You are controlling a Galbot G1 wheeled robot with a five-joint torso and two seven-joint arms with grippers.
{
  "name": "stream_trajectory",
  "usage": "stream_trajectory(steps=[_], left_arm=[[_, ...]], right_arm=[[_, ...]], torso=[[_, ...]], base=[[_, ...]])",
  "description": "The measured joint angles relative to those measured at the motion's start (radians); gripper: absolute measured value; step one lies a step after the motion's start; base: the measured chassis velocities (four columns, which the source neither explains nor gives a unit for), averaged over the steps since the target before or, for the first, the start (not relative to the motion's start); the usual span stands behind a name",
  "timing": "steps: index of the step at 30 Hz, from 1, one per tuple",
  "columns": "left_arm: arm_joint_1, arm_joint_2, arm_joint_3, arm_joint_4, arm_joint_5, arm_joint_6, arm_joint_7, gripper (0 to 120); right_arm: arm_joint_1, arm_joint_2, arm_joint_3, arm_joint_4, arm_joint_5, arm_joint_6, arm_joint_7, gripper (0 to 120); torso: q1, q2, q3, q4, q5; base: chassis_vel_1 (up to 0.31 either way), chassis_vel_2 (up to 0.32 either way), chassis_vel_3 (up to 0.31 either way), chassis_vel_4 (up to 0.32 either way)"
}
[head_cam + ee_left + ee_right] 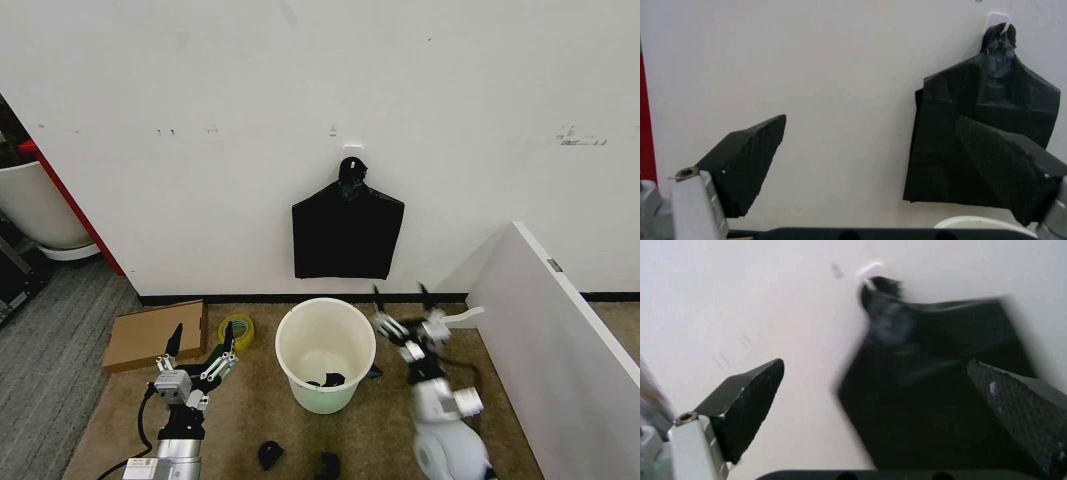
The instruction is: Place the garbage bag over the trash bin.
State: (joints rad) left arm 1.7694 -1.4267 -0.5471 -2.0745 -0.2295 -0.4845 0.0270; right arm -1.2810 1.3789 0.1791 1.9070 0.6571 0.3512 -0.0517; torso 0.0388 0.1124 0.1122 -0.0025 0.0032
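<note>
The round white plastic trash bin [325, 355] is standing upright on the carpet floor, mouth facing up, between the spread-fingered, empty left gripper [201, 340] and right gripper [400, 296].

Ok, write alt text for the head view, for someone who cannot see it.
A white trash bin stands unlined on brown carpet below a flat black stack of bags hung on a white wall. The left gripper and right gripper flank the bin, jaws open and empty. A cardboard piece and tape roll lie to its left.
</note>
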Motion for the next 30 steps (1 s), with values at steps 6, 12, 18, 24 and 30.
stream_trajectory(steps=[6, 12, 18, 24, 30], left_arm=[[0.016, -0.011, 0.001, -0.026, 0.033, 0.019, -0.011, 100], [0.014, -0.007, -0.001, -0.041, 0.029, 0.03, -0.028, 100], [0.005, -0.005, 0.005, -0.02, 0.024, 0.026, -0.035, 100], [-0.015, -0.003, 0.014, 0.008, 0.022, 0.022, -0.037, 100], [-0.004, 0.01, 0.004, 0.006, 0.028, 0.023, -0.038, 100]], right_arm=[[0.213, 0.07, -0.054, -0.124, 0.236, -0.038, -0.057, 100], [0.088, 0.049, 0.01, -0.049, -0.201, -0.054, 0.03, 100], [-0.151, -0.01, 0.125, 0.011, -0.688, 0.051, 0.134, 100], [-0.154, -0.03, 0.084, -0.014, -0.602, 0.029, 0.119, 100], [0.221, 0.079, -0.001, -0.271, 0.021, 0.052, -0.098, 100]], torso=[[0.0, 0.0, 0.0, 0.0003, 0.0], [0.0, 0.0, 0.0, -0.0001, 0.0], [0.0, 0.0, 0.0, -0.0012, 0.0], [0.0, 0.0, 0.0, -0.0004, -0.0001], [0.0, 0.0, 0.0, 0.0006, 0.0003]], base=[[0.0, 0.0, 0.0, 0.0], [0.0, 0.0, 0.0, 0.0], [0.0, 0.0, 0.0, 0.0], [0.0, 0.0, 0.0, 0.0], [0.0, 0.0, 0.0, 0.0]])
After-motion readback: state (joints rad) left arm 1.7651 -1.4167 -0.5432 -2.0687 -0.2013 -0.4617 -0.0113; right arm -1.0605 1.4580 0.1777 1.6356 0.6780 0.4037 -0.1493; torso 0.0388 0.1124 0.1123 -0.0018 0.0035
